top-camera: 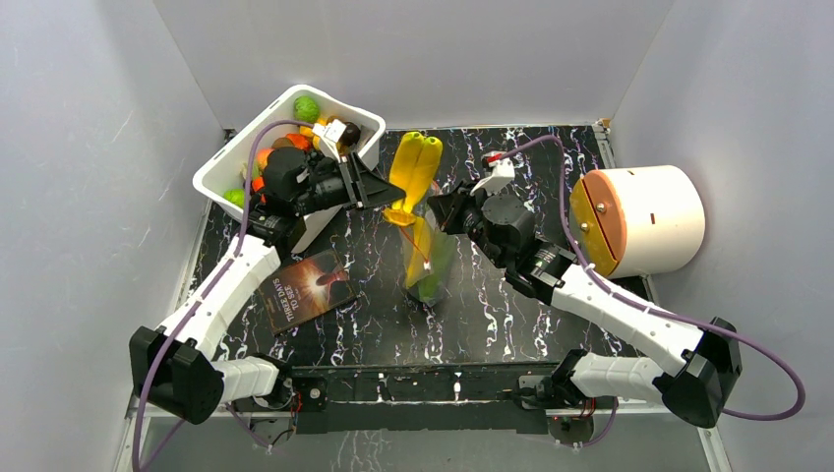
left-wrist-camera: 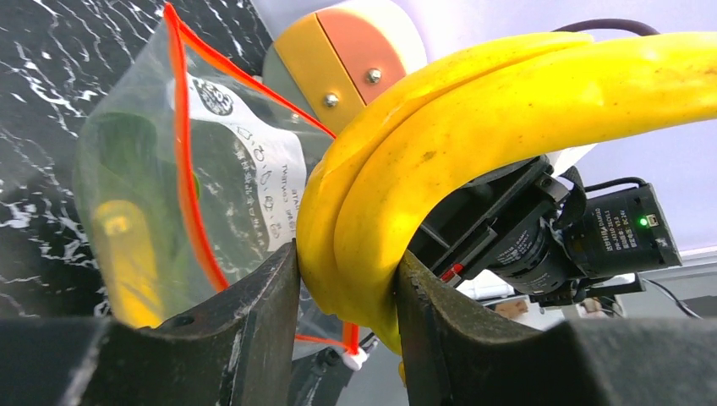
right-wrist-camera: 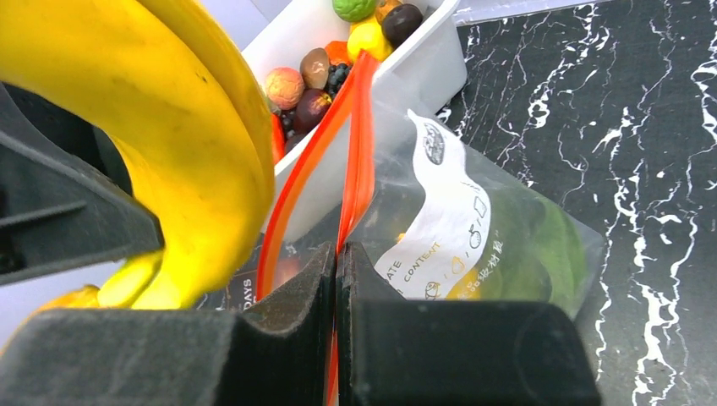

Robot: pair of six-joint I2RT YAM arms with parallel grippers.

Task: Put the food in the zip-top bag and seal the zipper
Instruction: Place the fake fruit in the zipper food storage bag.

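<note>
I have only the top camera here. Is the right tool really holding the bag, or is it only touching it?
Observer: It is holding it. The right wrist view shows the right tool shut on the zip-top bag, pinching one side of the red-orange zipper.
Operator: Is the mouth open for the banana?
Observer: Yes. In the left wrist view the two strips stand apart. The banana bunch is clamped in the left tool, close to the mouth. I cannot tell if its tip is inside.
Operator: Is something already in the bag?
Observer: A green leafy vegetable and a yellow piece show through the plastic.
</note>
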